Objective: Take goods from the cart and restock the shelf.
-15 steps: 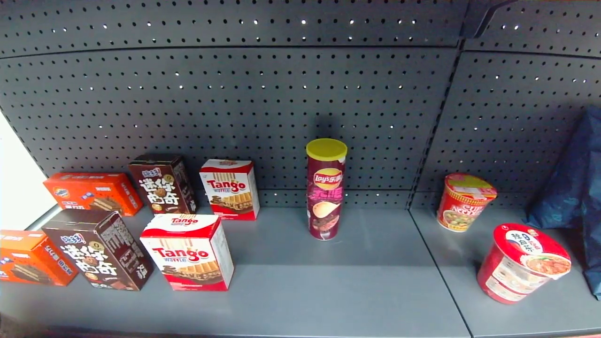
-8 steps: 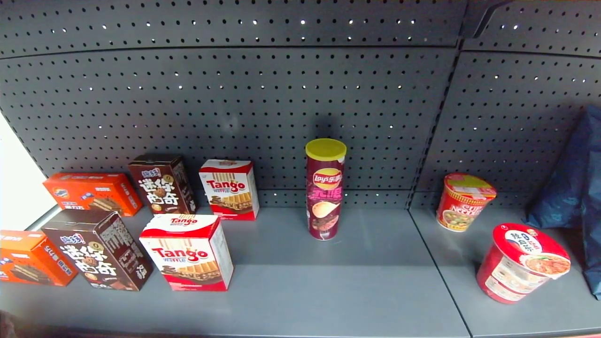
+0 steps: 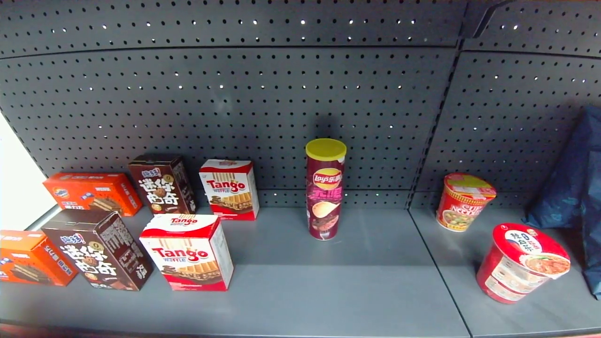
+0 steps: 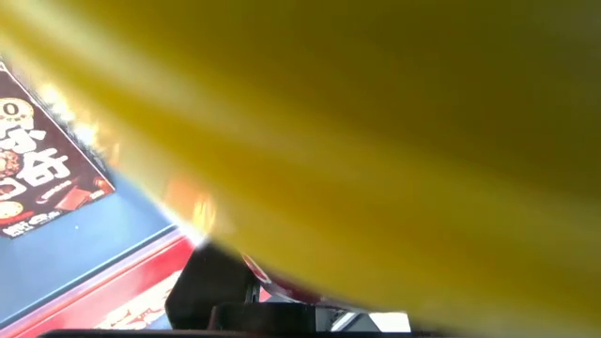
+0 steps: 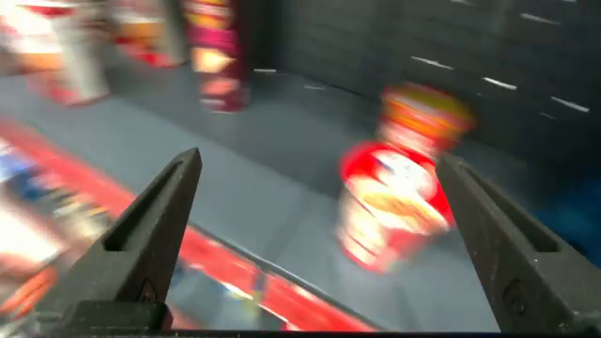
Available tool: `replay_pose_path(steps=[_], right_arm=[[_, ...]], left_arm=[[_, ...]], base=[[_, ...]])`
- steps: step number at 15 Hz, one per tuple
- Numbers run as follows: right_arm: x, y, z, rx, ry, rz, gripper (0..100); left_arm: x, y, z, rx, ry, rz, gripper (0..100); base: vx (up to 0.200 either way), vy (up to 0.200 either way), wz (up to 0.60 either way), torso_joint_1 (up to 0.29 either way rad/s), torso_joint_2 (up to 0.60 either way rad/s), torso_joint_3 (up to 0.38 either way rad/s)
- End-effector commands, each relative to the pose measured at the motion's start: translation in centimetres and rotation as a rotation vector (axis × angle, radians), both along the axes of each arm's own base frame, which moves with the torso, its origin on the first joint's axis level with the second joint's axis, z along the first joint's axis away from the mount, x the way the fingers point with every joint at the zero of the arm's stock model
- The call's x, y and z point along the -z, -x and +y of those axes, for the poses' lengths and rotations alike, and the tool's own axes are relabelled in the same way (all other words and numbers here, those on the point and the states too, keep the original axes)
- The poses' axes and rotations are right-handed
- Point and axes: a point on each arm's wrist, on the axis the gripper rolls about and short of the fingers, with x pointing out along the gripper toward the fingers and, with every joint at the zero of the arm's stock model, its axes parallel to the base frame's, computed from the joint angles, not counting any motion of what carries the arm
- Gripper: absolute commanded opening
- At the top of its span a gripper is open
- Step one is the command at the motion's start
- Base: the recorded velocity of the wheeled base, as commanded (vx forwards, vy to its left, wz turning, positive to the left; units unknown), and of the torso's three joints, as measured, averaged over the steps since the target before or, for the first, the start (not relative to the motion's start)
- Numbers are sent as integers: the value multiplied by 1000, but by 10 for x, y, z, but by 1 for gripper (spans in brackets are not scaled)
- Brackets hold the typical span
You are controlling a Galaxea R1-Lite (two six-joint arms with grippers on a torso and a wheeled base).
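On the grey shelf [image 3: 357, 281] a maroon chips can [image 3: 325, 190] with a yellow lid stands upright near the back panel. To its right are a red cup of noodles [image 3: 464, 202] and a red noodle bowl [image 3: 523, 263]. My right gripper [image 5: 329, 253] is open and holds nothing. It hangs out in front of the shelf's red front edge [image 5: 235, 272], facing the noodle bowl [image 5: 390, 211], with the chips can [image 5: 218, 52] farther off. A broad yellow surface [image 4: 357, 122] lies right against the left wrist camera.
Left of the can stand two red-and-white wafer boxes [image 3: 192, 253], two dark brown boxes [image 3: 101, 249] and two orange boxes [image 3: 91, 192]. A blue bag [image 3: 573, 188] leans at the far right. Bare shelf lies around and in front of the can.
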Motion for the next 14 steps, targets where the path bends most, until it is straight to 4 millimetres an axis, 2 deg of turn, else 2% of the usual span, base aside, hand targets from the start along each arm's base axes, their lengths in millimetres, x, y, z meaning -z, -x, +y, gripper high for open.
replay_pose_path(steps=[1,4,6,7,8,9,10,11,13,14], right_arm=[[-22,-45,29,-197,54,127,100],[-30,-84,65,-296,80,163,100],[-32,-96,77,-315,93,186,100],[-35,-124,99,-318,112,217,100],[-36,-136,108,-316,115,223,100],[-36,-161,126,-317,117,223,100],[-34,-177,137,-321,118,228,100],[-33,-185,143,-323,121,234,100],[-23,-214,165,-325,132,244,100],[-22,-217,167,-327,132,240,100]], left_arm=[[1,0,0,2,2,2,0],[1,0,0,7,1,5,0],[1,0,0,11,1,5,0],[-1,0,0,4,4,-2,0],[-2,0,0,1,6,-5,0],[-3,-1,0,-15,2,-8,0],[-3,-3,-1,-28,-10,1,0],[-3,-4,-2,-28,-13,5,0],[-2,-7,-4,-11,-21,18,0],[-2,-7,-4,-8,-21,19,0]], base=[[0,0,0,0,0,0],[0,0,0,0,0,0],[0,0,0,0,0,0],[0,0,0,0,0,0],[0,0,0,0,0,0],[0,0,0,0,0,0],[0,0,0,0,0,0],[0,0,0,0,0,0],[0,0,0,0,0,0],[0,0,0,0,0,0]])
